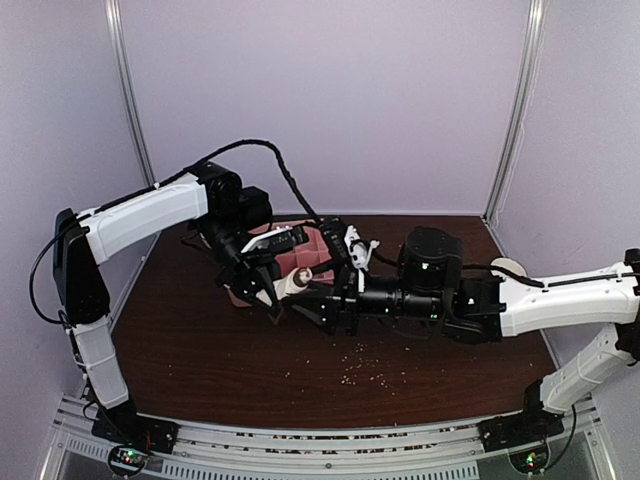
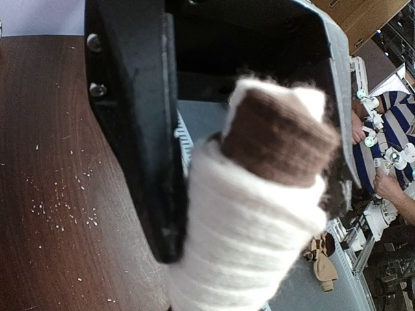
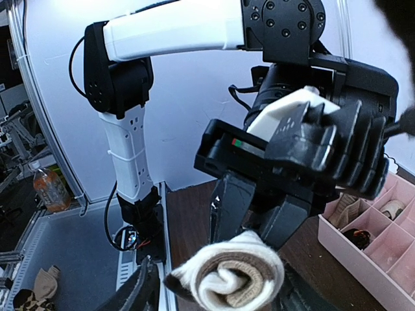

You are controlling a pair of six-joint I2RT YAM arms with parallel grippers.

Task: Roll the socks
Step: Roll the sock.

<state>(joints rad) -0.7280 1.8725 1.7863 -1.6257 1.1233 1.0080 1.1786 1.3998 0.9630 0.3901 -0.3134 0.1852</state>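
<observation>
- The left arm (image 1: 140,215) is reaching in over the table (image 1: 200,350), and the left jaws are pointing more sideways than down just in front of the pink tray (image 1: 308,252).
- The left jaws are clenching on a rolled sock (image 2: 259,214), one black finger (image 2: 136,129) pressing against each side of it.
- The sock is cream-white with a brown patch showing at the end that is poking out between the fingers; from the right wrist its coiled end (image 3: 227,278) is facing the camera.
- The right arm (image 1: 560,300) is stretching in from the other side towards the same sock.
- The right jaws are closing, spread with one finger (image 3: 139,291) on either side of the roll; a thin gap is showing on one side, and on the other I cannot tell whether the finger is touching.
- More socks (image 3: 394,208) are lying in the tray's compartments: cream and brown ones and a dark one.
- Pale crumbs (image 1: 365,368) are lying scattered on the dark table near the arms.
</observation>
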